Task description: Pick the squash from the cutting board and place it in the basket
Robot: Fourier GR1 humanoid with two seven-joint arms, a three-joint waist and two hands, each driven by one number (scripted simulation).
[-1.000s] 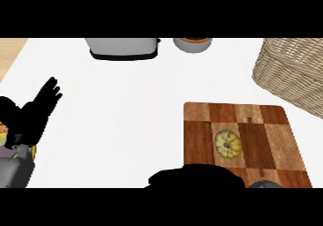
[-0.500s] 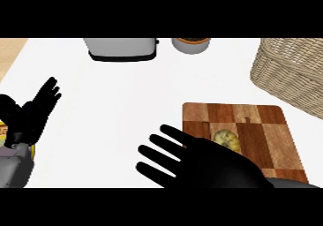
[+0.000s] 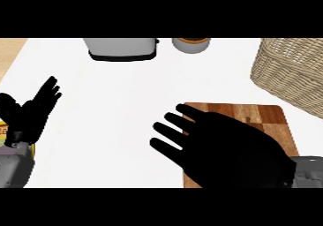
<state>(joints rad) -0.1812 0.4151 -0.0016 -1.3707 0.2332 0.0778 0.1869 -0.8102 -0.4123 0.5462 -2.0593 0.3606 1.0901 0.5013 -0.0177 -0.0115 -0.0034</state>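
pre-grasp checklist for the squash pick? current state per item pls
1. Right hand over the cutting board: ok, it covers most of the board.
2. Right hand fingers open for the grasp: ok, spread and straight.
3. Squash in sight: not ok, the hand hides where it would lie; its position cannot be told.
4. Squash gripped: not yet, the right hand is still open.
5. Basket reachable as drop spot: ok, it stands beyond the board at the far right, with white counter between them.
6. Left hand out of the way: ok, open, resting at the left edge.
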